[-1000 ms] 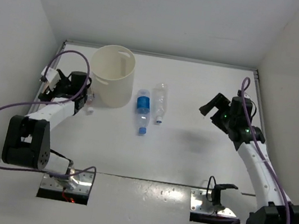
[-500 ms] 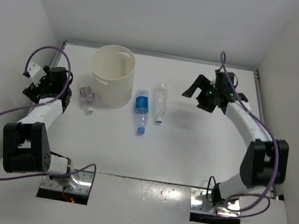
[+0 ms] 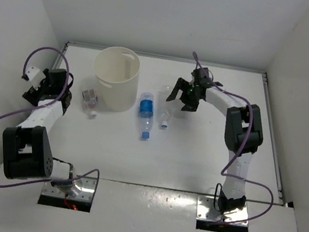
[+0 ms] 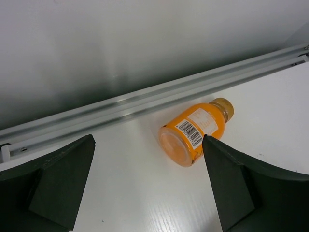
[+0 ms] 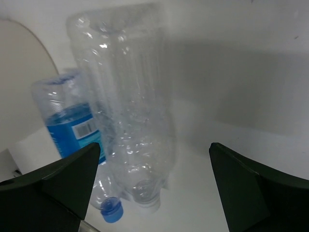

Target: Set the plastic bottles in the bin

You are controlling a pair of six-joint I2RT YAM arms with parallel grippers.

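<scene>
While the bin (image 3: 113,95) stands upright at the far left of the worktop (image 3: 195,158), every bottle in view lies on its side outside it.

Blue-label bottle (image 3: 146,112): just right of the bin, blue cap toward the near edge.

Plain clear bottle (image 3: 165,107): just beside it on the right, white cap also toward the near edge. Cannot tell whether the two touch.

Short clear bottle (image 3: 90,101): just left of the bin.

Orange bottle (image 4: 195,131): seen only from the left wrist, near the metal rail (image 4: 145,96) along the wall, base toward the camera.

Right end effector (image 3: 179,99): close by the plain clear bottle's far half, jaws wide apart, holding nothing. In its wrist view one finger shows on either side of the bottle.

Left end effector (image 4: 147,188): jaws spread fully, nothing between them — the orange bottle lies ahead, apart from both fingers.
</scene>
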